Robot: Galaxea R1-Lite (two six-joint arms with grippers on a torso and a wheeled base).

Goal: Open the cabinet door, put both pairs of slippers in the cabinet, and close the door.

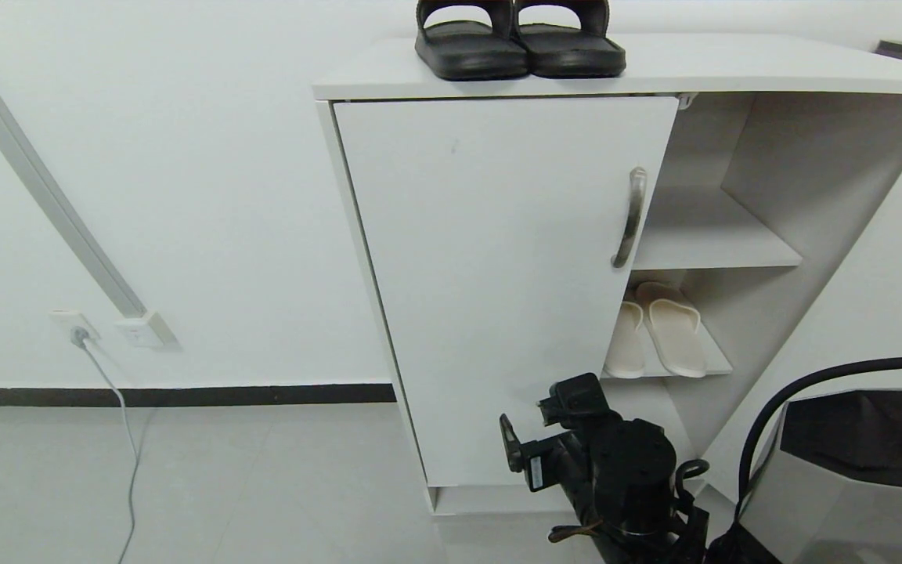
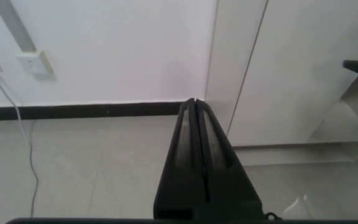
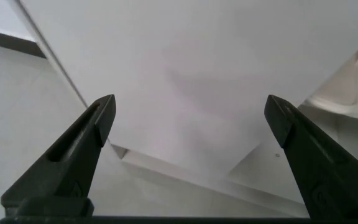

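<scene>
Cabinet [image 1: 654, 74]: right door [image 1: 882, 274] open, white slippers [image 1: 674, 333] shelved inside. Black slippers [image 1: 470, 51] on top, not yet stowed; door closing remains. Left tool [image 2: 194, 109] pressed together, right tool [image 3: 191, 106] spread.

You'll find nothing legible here. The cabinet door [image 1: 498, 290], the black slippers [image 1: 520, 47] above it and the wall sockets [image 1: 146, 330] at the far left carry no print you can read.
</scene>
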